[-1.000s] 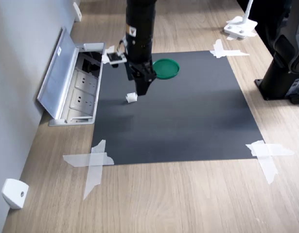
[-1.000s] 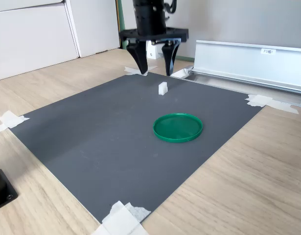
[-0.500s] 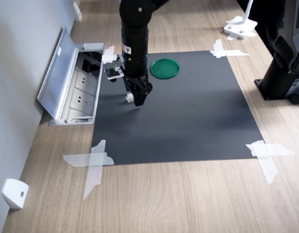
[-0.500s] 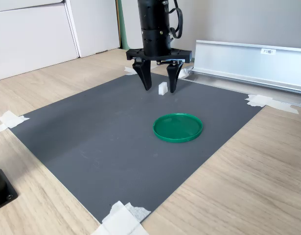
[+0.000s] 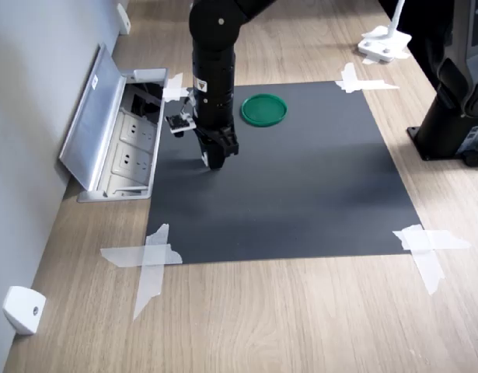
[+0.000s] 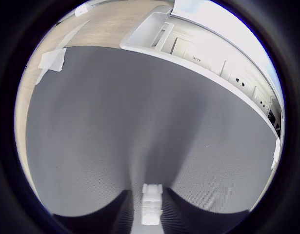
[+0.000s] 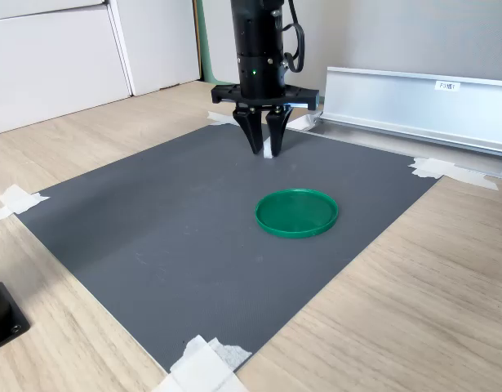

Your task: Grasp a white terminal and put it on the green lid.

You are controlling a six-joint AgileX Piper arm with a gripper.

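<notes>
White plastic sits between two dark fingers in the wrist view: the white terminal (image 6: pixel 151 204) is between the closing jaws, with the grey mat running out beyond it. In the second exterior view the tool (image 7: pixel 267 148) stands upright with its tips down at the mat and the jaws drawing in on the small block, of which only a sliver shows (image 7: pixel 268 150). The first exterior view hides the block behind the fingers (image 5: pixel 215 159).

I judge the grasp to be still closing and the lift not yet begun. The next move calls for closing fully on the block, a straight rise off the mat (image 7: pixel 193 237), a short carry, and a lowering over the green lid (image 7: pixel 296 212), which lies flat on the mat near the tool in the second exterior view and is bare inside. The block is tiny, so a slack grip could let it twist or drop; the raised rim of the lid needs clearing before the release.

Nothing lies on the mat between tool and lid. Beyond the mat's edge, the open floor socket box (image 5: pixel 118 138) with its raised metal cover lies close to the arm in the first exterior view; a sideways swing could meet it. Tape strips (image 5: pixel 148 260) hold the mat's corners to the wooden surface (image 5: pixel 285 318). Farther off are a white wedge-shaped piece (image 5: pixel 22 308) and a black stand (image 5: pixel 455 116), both well apart from the path.
</notes>
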